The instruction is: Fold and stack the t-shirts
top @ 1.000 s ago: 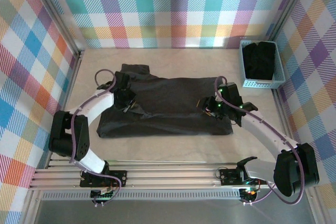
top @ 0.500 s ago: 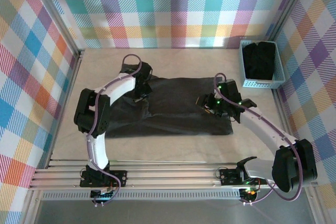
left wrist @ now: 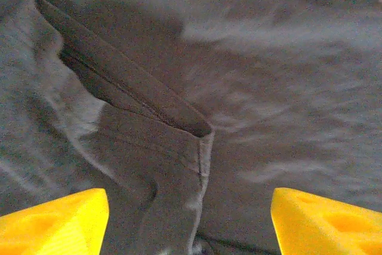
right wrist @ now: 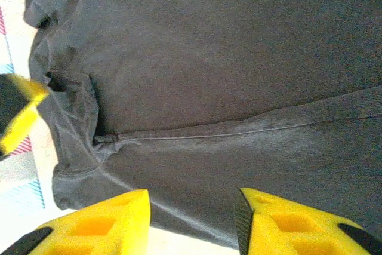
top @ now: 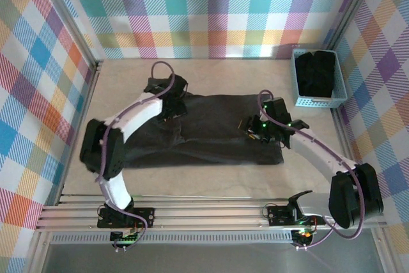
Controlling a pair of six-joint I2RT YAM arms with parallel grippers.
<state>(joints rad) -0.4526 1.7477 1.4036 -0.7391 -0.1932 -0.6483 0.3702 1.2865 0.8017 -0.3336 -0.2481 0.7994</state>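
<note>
Jaws apart: left tool (left wrist: 188, 207); right tool (right wrist: 192, 207)

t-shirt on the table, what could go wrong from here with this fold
1. The left gripper is open over a loose folded flap. As it lifts away, a finger could snag the flap and undo the fold.
2. The right gripper is open over the hem, near the edge of the t-shirt. A pinch there might catch only one layer.
3. The fabric lies wrinkled, so the next fold may come out crooked.
</note>
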